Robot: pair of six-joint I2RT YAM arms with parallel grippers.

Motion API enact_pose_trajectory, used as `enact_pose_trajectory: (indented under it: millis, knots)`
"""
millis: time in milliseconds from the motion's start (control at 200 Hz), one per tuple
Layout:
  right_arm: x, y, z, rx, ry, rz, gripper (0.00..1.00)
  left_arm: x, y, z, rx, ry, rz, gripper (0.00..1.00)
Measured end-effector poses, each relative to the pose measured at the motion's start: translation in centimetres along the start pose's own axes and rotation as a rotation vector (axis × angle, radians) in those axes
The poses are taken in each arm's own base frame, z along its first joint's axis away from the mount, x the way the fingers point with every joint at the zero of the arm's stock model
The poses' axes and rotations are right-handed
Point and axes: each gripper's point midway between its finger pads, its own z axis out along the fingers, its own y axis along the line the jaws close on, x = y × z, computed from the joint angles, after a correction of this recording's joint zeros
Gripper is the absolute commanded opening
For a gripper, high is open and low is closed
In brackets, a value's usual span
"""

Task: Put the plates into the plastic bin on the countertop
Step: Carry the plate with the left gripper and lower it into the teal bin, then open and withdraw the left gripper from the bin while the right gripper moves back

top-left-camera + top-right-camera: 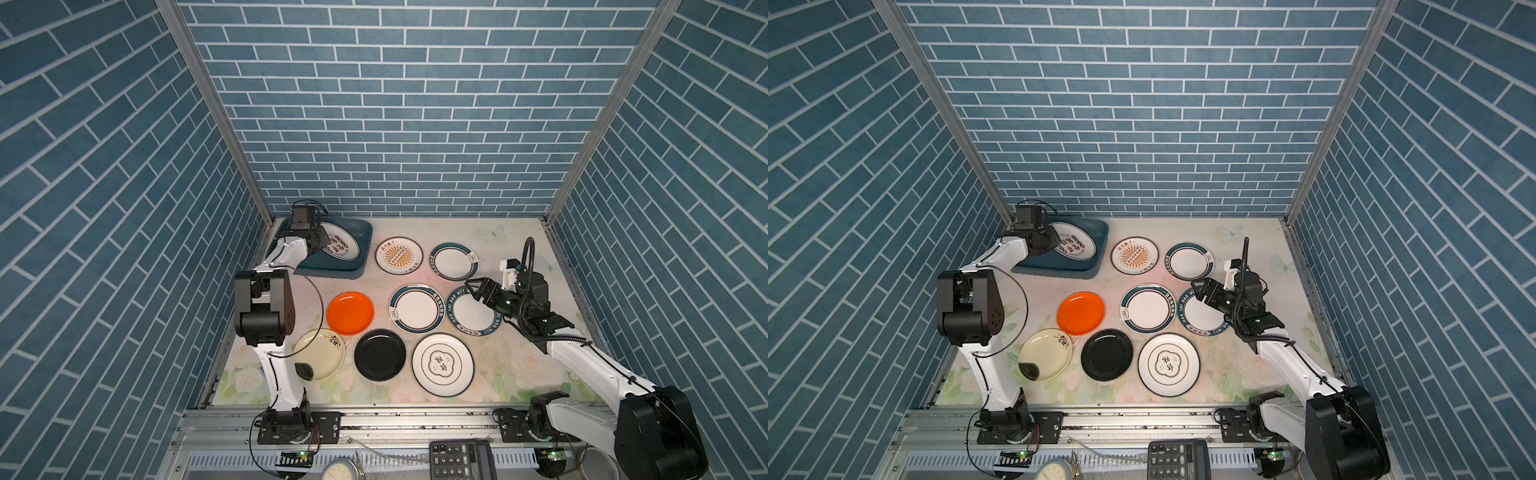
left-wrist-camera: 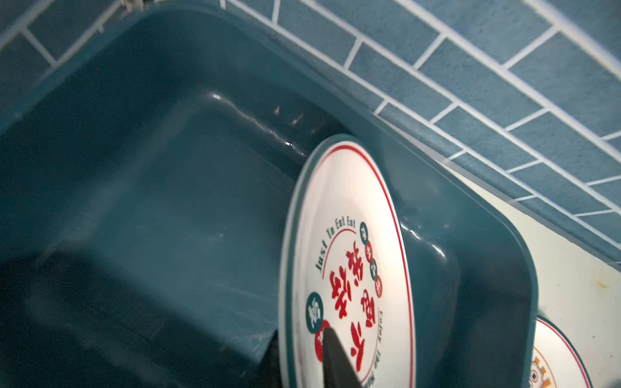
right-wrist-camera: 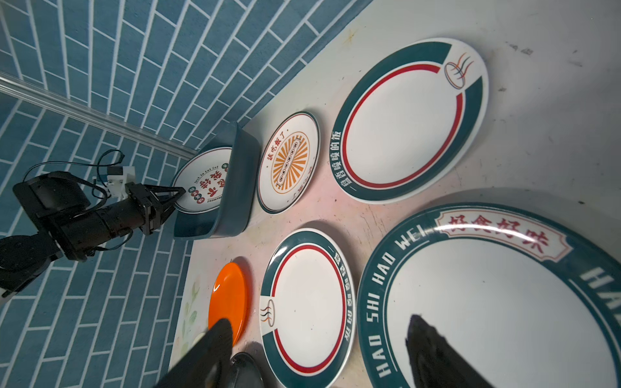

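Top views: release step, first plate in bin

Well short of the plastic bin (image 1: 366, 237), the right pincer (image 1: 473, 289) gapes empty over a teal-rimmed plate (image 1: 473, 318). At the bin, the left pincer (image 1: 325, 242) straddles the red-lettered plate (image 1: 345, 249), which sits tilted inside. Gripped or freed, I cannot tell. Next, I judge: let go cleanly, back out.

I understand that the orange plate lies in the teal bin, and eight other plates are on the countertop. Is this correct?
No. The left wrist view shows the white plate with red lettering in the plastic bin; the orange plate is one of the eight on the countertop.
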Motion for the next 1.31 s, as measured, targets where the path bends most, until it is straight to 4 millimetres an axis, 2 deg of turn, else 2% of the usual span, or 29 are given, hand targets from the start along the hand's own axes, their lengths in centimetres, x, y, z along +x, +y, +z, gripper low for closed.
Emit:
enact_pose_trajectory:
  millis: [60, 130, 305, 330, 345, 445, 530, 695, 800, 895, 1055, 1155, 1306]
  knots:
    - [0.3, -0.5, 0.0, 0.022, 0.009, 0.004, 0.81, 0.8, 0.3, 0.5, -0.012, 0.027, 0.011, 0.36]
    - [0.6, -0.9, -0.1, 0.042, 0.019, 0.009, 0.81, 1.5, 0.7, 1.0, -0.022, 0.052, 0.021, 0.44]
    - [0.9, -1.8, -0.4, 0.095, 0.032, 0.023, 0.81, 1.6, 0.5, 1.0, -0.014, 0.055, 0.036, 0.85]
    - [0.8, -1.8, -0.4, 0.103, 0.033, 0.023, 0.81, 1.5, 0.5, 0.9, -0.011, 0.054, 0.040, 0.97]
    - [0.9, -1.9, -0.5, 0.106, 0.035, 0.023, 0.82, 1.5, 0.4, 0.9, -0.009, 0.052, 0.047, 0.99]
    - [0.7, -2.1, -0.7, 0.136, 0.036, 0.017, 0.81, 1.0, 0.2, 0.3, 0.002, 0.033, 0.048, 1.00]
    - [0.7, -2.6, -0.9, 0.166, 0.034, 0.018, 0.81, 0.6, -0.1, -0.9, 0.011, 0.009, 0.053, 1.00]
    - [1.2, -3.8, -1.5, 0.233, 0.044, 0.029, 0.81, -1.1, -1.4, -4.9, 0.047, -0.084, 0.063, 0.99]
    - [1.3, -4.1, -2.0, 0.255, 0.042, 0.031, 0.82, -1.3, -2.5, -7.6, 0.073, -0.133, 0.077, 0.99]
    - [1.1, -3.7, -2.6, 0.247, 0.029, 0.027, 0.82, -0.3, -3.3, -10.1, 0.097, -0.163, 0.094, 1.00]
    - [1.2, -3.4, -3.6, 0.236, 0.006, 0.020, 0.82, 2.7, -4.0, -14.6, 0.142, -0.211, 0.122, 0.99]
    - [2.2, -4.0, -4.2, 0.237, 0.004, 0.019, 0.82, 4.1, -4.6, -17.3, 0.181, -0.240, 0.141, 0.99]
    - [3.8, -5.0, -5.2, 0.243, 0.013, 0.023, 0.82, 4.7, -5.4, -20.7, 0.250, -0.280, 0.136, 1.00]
